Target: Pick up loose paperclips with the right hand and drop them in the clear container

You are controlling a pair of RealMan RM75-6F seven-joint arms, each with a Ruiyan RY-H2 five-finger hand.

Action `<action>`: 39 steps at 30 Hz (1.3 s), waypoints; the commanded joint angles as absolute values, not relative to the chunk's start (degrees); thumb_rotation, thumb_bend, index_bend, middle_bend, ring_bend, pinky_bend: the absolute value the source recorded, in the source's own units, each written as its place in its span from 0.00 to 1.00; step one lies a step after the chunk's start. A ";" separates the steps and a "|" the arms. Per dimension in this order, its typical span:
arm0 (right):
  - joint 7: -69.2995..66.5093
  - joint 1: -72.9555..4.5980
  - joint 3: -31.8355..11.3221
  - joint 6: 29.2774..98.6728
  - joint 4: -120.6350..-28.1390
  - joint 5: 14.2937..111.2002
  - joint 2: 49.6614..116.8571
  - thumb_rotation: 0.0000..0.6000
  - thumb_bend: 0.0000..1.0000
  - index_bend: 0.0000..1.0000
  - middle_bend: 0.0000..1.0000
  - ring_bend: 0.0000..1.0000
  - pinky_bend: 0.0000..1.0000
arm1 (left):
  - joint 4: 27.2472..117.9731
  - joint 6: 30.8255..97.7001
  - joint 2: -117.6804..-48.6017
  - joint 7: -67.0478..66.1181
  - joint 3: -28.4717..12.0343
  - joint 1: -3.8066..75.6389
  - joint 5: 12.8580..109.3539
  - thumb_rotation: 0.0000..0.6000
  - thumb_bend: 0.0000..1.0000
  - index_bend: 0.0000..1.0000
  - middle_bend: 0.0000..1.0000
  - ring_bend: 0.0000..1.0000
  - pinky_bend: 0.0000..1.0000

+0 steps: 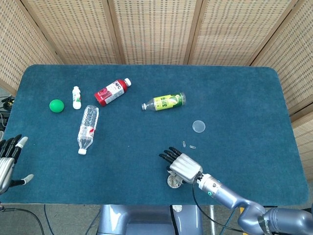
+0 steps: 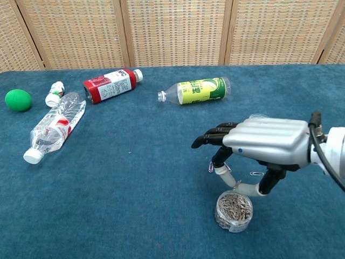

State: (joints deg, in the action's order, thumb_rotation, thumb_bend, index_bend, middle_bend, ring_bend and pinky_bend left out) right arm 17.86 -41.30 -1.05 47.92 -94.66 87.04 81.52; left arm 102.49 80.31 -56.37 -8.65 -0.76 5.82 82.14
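The clear round container, holding several paperclips, stands near the table's front edge; in the head view only the rim of the container shows beside my hand. My right hand hovers palm down just above and behind it, fingers spread forward, thumb curved under, and I see nothing between them. In the head view the right hand covers the clips near the container. Two loose paperclips lie farther back. One paperclip shows beside the thumb, another paperclip under the fingertips. My left hand hangs open at the front left edge.
The container's clear lid lies behind the clips. A green-labelled bottle, a red-labelled bottle, a clear water bottle, a small white bottle and a green ball lie across the back and left of the blue table.
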 commanded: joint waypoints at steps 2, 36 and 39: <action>19.91 -41.76 -1.26 46.91 -94.77 85.06 82.83 1.00 0.42 0.62 0.07 0.00 0.00 | 102.38 80.11 -56.22 -8.21 -0.85 5.92 81.96 1.00 0.00 0.00 0.00 0.00 0.00; 27.49 -39.73 -1.82 52.40 -98.40 79.59 82.68 1.00 0.07 0.42 0.07 0.00 0.00 | 102.53 80.50 -55.88 -7.65 -0.79 5.71 82.21 1.00 0.00 0.00 0.00 0.00 0.00; 26.15 -39.70 -3.59 53.27 -98.33 78.00 82.05 1.00 0.08 0.42 0.07 0.00 0.00 | 102.56 80.48 -55.84 -7.52 -0.80 5.71 82.18 1.00 0.00 0.00 0.00 0.00 0.00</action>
